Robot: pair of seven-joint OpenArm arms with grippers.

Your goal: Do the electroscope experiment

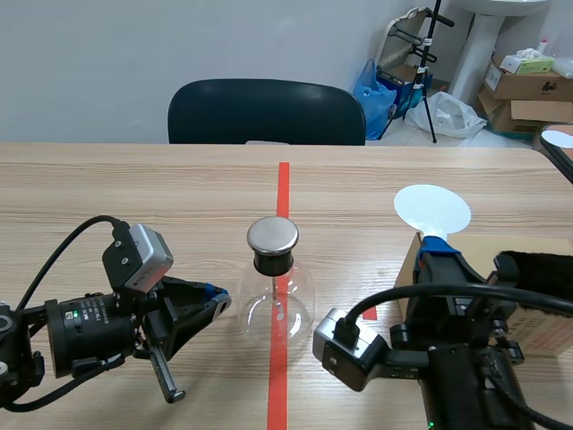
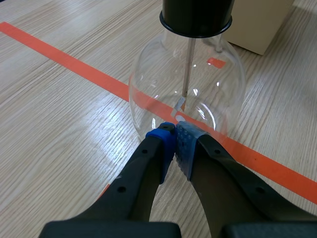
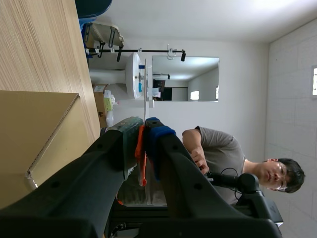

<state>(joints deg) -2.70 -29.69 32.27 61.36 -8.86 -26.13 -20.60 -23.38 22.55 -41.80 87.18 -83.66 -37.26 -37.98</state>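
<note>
The electroscope stands on the orange line in the middle of the table. It is a clear glass flask with a black neck and a round metal cap. Inside the flask, a thin rod hangs with small foil leaves at its end. My left gripper lies low to the flask's left. It is shut on nothing, and its tips sit at the base of the glass. My right gripper points level, shut on the orange handle of a white disc. That disc is up in the air to the right of the cap.
A cardboard box sits on the table behind my right arm and also shows past the flask. A dark chair stands at the far edge. A person is seen beyond my right gripper. More boxes and a stand occupy the back right.
</note>
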